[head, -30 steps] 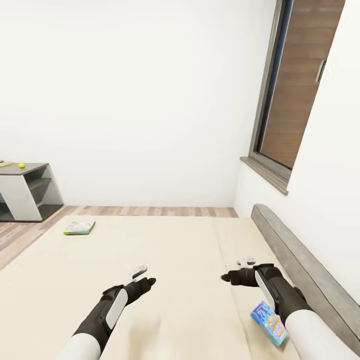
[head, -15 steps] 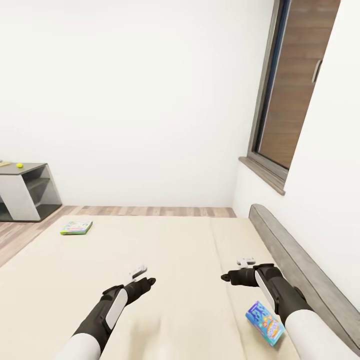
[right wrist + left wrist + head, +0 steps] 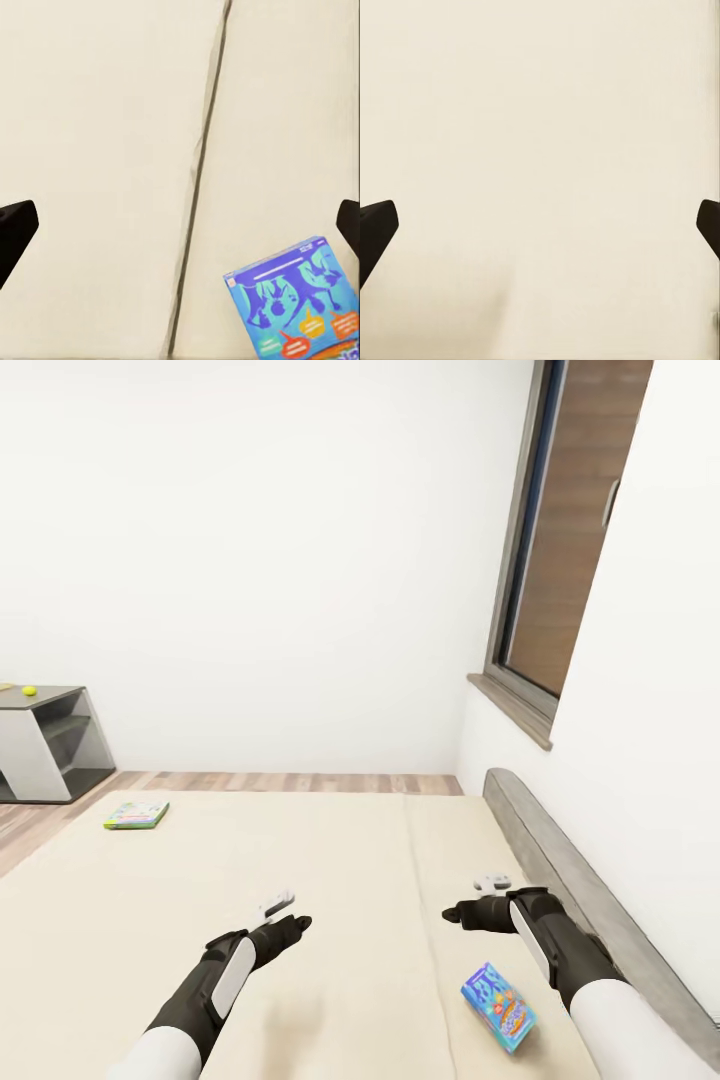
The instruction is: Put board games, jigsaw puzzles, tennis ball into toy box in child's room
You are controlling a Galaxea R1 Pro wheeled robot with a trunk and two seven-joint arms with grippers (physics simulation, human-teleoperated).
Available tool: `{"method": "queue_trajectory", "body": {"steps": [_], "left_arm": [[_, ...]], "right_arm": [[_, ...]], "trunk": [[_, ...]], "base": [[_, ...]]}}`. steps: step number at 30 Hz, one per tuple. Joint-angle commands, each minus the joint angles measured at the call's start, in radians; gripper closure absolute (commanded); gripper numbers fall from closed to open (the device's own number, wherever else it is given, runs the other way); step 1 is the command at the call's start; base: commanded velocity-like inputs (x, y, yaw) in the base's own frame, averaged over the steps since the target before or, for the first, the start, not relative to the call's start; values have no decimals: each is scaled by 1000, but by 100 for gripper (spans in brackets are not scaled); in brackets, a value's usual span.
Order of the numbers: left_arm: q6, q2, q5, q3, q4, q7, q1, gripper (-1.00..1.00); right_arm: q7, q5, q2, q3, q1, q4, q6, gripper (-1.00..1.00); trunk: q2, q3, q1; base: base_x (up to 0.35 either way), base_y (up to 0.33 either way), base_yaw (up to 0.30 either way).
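Both end effectors, left (image 3: 283, 908) and right (image 3: 490, 887), spread apart, empty, over bed (image 3: 330, 880). Blue board game (image 3: 498, 1006) under right arm, second game (image 3: 135, 815) at far corner. Tennis ball (image 3: 29, 690) on desk (image 3: 45, 705). Nothing looks boxed yet.

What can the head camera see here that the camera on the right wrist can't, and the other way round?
Head view: the white-and-green board game at the bed's far corner, the tennis ball on the grey table, the window and both arms. Right wrist view: a close look at the seam between the mattress halves. Both: the blue board game lying on the cream bed.
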Motion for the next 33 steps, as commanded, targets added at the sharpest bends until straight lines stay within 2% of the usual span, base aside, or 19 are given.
{"method": "queue_trajectory", "body": {"steps": [1,13,33], "left_arm": [[8,-1,6,6,-2,0,0,-100],[8,-1,6,10,-2,-1,0,-100],[8,-1,6,9,-2,1,0,-100]], "right_arm": [[2,0,-1,3,0,-1,4,-100],[3,0,-1,2,-1,-1,4,-100],[8,0,-5,0,0,0,2,-100]], "trunk": [[-1,-1,0],[-1,-1,0],[-1,-1,0]], "base": [[0,-289,0],[0,-260,0],[0,-40,0]]}}
